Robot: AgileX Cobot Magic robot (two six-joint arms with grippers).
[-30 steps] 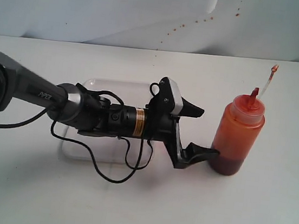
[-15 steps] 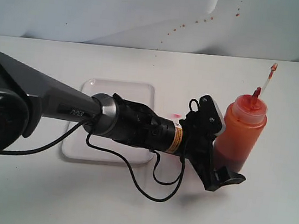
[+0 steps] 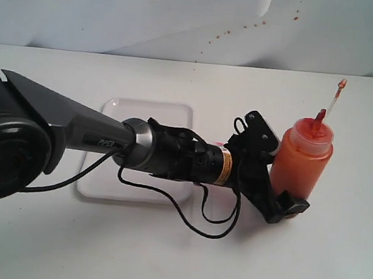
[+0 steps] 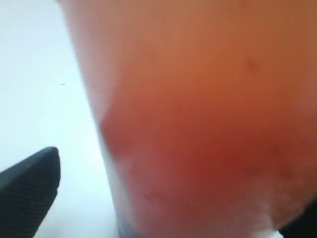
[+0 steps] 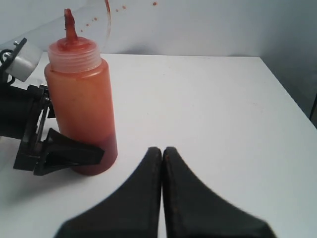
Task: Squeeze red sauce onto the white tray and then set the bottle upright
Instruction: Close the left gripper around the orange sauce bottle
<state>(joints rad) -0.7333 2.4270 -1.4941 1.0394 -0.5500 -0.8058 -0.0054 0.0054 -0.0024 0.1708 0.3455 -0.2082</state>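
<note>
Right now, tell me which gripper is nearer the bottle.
Left. The left gripper straddles the lower body of the bottle, jaws open on either side; the right gripper is shut and stands clear of it.

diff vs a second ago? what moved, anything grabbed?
The left gripper moved toward the right of the exterior view, clearing the tray. Its open jaws now straddle the lower part of the bottle; a second ago they were short of it, with one fingertip just reaching its base. No grip visible yet, and the bottle is not squeezed. Unchanged: the bottle is upright in the same spot and the tray is in place.
</note>
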